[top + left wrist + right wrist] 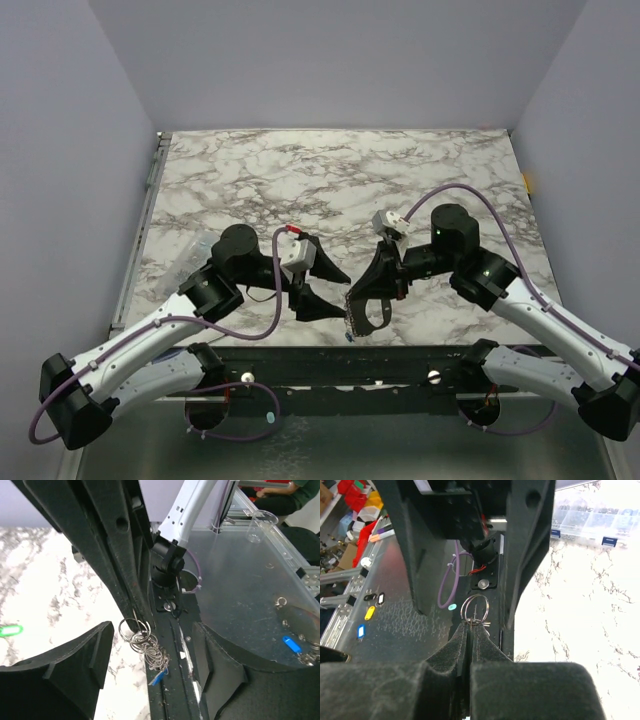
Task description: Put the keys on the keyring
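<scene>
My right gripper (358, 303) is shut on the keyring (352, 322), a chain of silvery rings that hangs over the table's near edge. In the right wrist view my closed fingertips (462, 630) pinch the top ring (475, 611). The blue key (157, 677) hangs at the bottom of the rings (145, 640) and also shows in the top view (348, 338). My left gripper (343, 297) is open and empty, its jaws wide on either side of the hanging rings (152, 635) without touching them. The mint green key (10, 630) lies on the marble, apart from both grippers.
A clear plastic box (190, 250) lies on the marble by the left arm and shows in the right wrist view (590, 525). The black rail (420, 355) of the table's near edge runs just under the rings. A plastic cup (260, 525) stands off the table.
</scene>
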You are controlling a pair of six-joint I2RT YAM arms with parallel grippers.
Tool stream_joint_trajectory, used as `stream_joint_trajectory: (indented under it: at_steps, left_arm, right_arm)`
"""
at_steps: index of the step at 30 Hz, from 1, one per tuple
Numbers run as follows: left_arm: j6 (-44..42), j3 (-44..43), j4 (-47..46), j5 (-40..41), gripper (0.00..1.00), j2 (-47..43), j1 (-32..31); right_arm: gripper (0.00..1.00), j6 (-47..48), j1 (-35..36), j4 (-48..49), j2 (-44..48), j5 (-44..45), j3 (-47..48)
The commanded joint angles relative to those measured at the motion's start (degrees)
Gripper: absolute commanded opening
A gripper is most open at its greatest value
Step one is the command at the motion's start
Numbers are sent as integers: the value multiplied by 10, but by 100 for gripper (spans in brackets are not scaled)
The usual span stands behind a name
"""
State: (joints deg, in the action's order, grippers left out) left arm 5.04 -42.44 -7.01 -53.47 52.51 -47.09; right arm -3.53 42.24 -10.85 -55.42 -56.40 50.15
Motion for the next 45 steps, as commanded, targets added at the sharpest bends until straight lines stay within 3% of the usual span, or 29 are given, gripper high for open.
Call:
stream_joint_trajectory:
  at_steps: [1, 7, 14, 18, 23, 31, 45]
  left_arm:
    - [-68, 2, 24, 33, 71, -41, 1]
    - [-137, 10, 57, 123, 71, -85, 1]
    - [-256, 49, 54, 214, 64, -116, -2]
    - [-354, 90, 37, 207, 60, -143, -5]
    - [-398, 114, 2, 196, 53, -158, -6]
    - [-439, 134, -37, 168, 41, -164, -15]
    - [-491, 148, -63, 167, 37, -160, -40]
  right_arm:
    - [1, -9, 2, 18, 5, 15, -6]
    - [1, -8, 2, 2, 0, 11, 10]
    - [1, -36, 2, -40, -13, 40, 28]
    - [1, -71, 2, -18, -2, 31, 7]
    - [1, -117, 2, 35, 0, -18, -18]
    - [1, -175, 2, 103, -15, -54, -26]
    - [1, -222, 1, 159, -71, -82, -21]
